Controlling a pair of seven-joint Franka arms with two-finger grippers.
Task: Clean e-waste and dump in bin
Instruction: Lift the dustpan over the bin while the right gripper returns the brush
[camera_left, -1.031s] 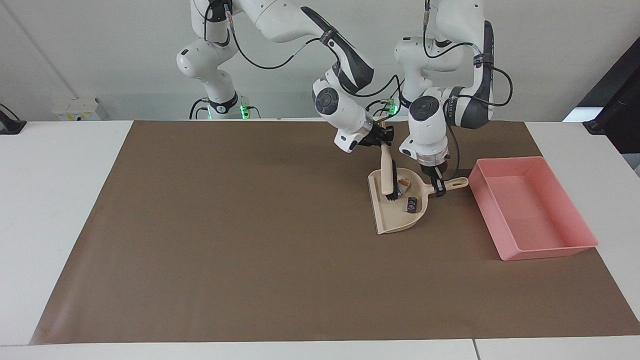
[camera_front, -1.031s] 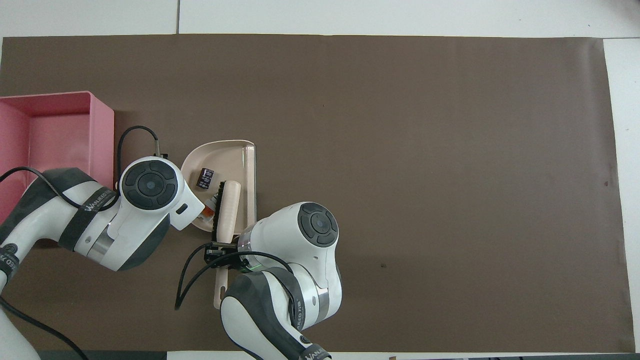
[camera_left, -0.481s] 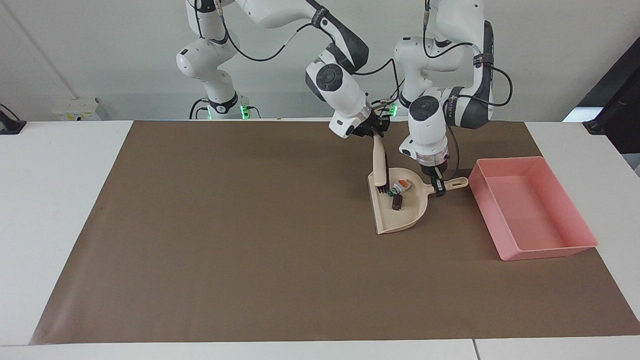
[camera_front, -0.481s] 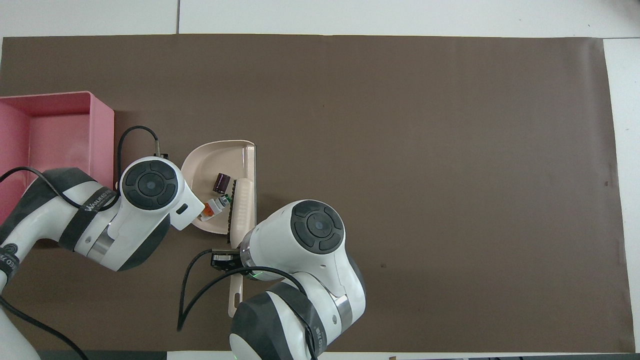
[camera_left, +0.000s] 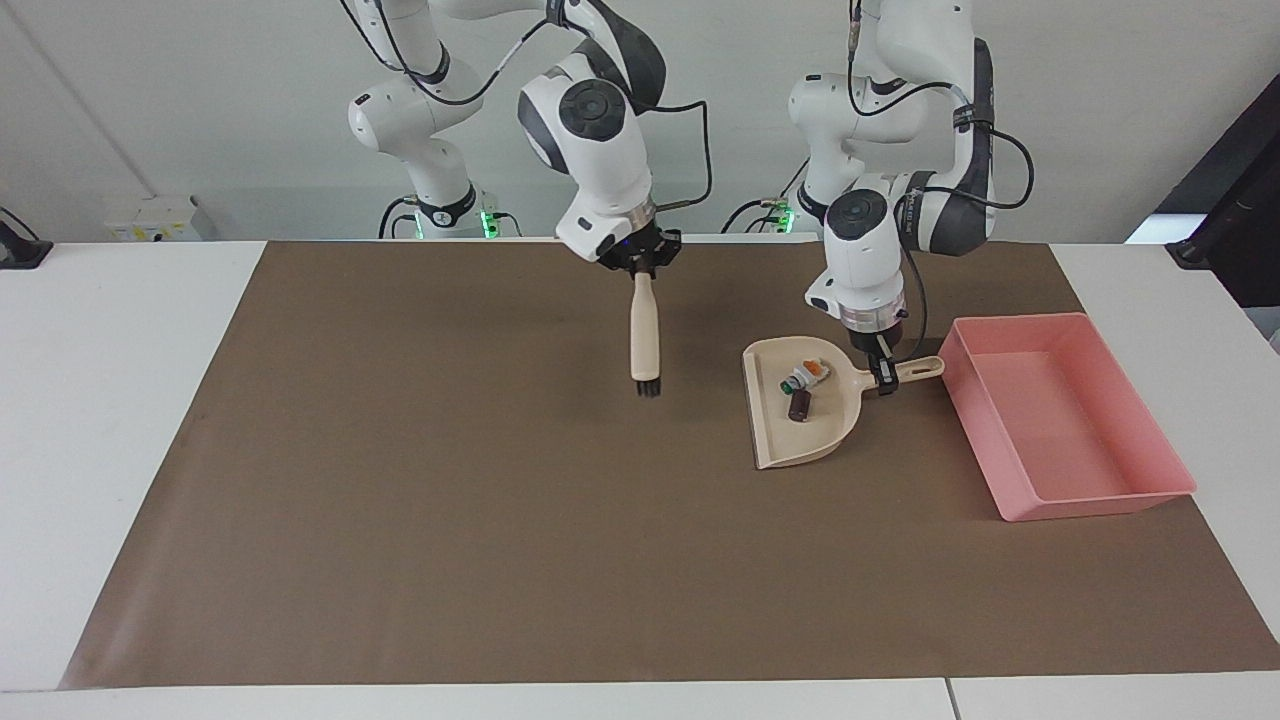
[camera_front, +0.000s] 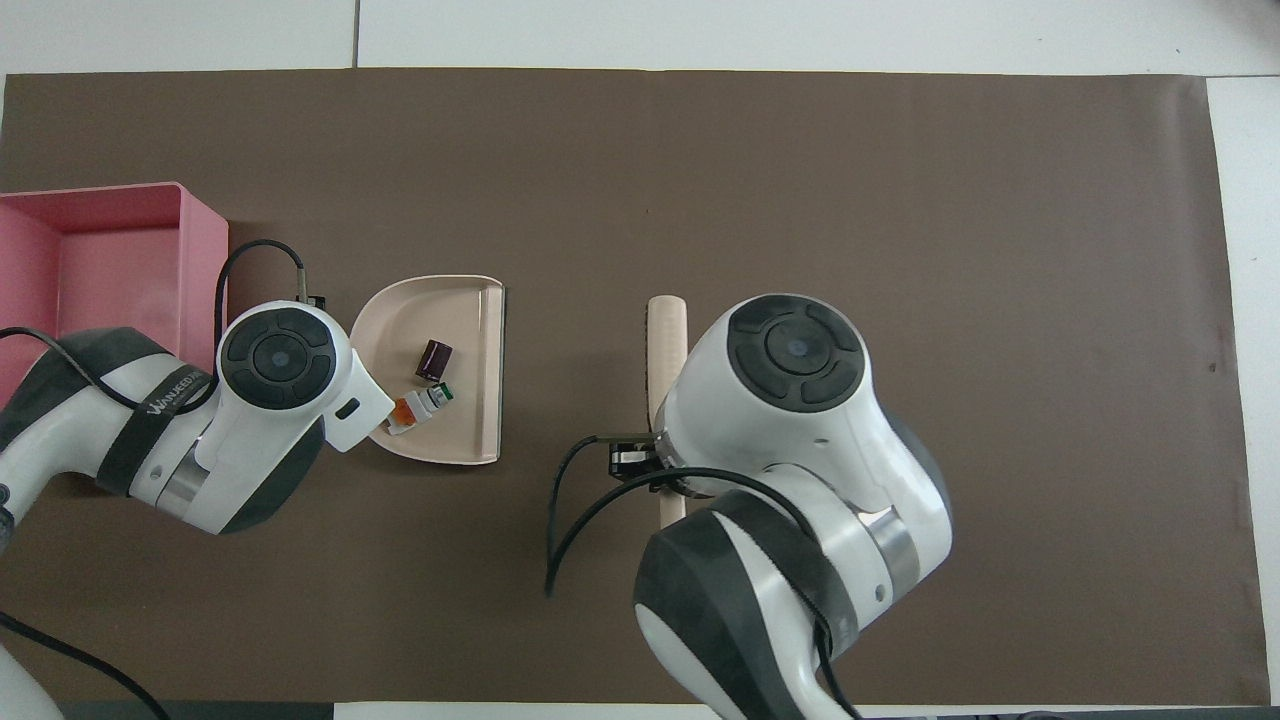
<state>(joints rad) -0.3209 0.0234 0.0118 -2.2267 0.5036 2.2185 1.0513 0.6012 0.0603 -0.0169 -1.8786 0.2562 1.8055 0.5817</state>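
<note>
The pink bin (camera_left: 1066, 418) rests on the counter (camera_left: 420, 480), beside the left tool (camera_left: 882, 378). That tool pinches the dustpan (camera_left: 800, 445) handle. The right tool (camera_left: 642, 262) grips a brush (camera_left: 645, 345), hanging above the mat. The e-waste (camera_left: 802, 385) lies in the dustpan.
</note>
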